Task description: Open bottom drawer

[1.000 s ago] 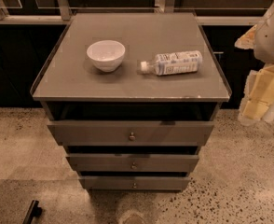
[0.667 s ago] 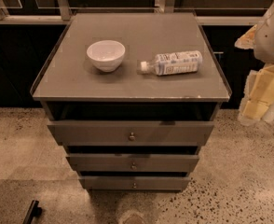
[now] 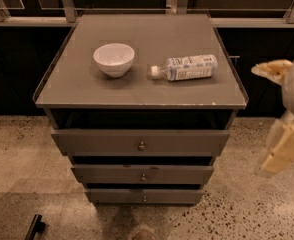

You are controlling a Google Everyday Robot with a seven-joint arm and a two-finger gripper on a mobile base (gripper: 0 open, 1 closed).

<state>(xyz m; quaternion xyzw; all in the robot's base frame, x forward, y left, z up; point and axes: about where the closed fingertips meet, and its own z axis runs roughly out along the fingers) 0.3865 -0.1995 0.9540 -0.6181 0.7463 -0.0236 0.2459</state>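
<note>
The bottom drawer (image 3: 117, 196) is the lowest and slimmest front of the grey-brown cabinet, with a small round metal knob (image 3: 144, 199) at its centre. It sits nearly flush under the middle drawer (image 3: 112, 174). My gripper (image 3: 281, 146) shows as blurred cream-coloured parts at the right edge of the view. It is to the right of the cabinet, about level with the top drawer, and well apart from the bottom drawer's knob.
A white bowl (image 3: 114, 59) and a plastic bottle (image 3: 186, 67) lying on its side rest on the cabinet top (image 3: 87, 89). The top drawer (image 3: 97, 143) stands out slightly with a dark gap above it. Speckled floor surrounds the cabinet; dark cabinets line the back.
My arm and gripper at the right edge have moved downward, from level with the cabinet top to level with the top drawer. The drawers, bowl and bottle have not moved.
</note>
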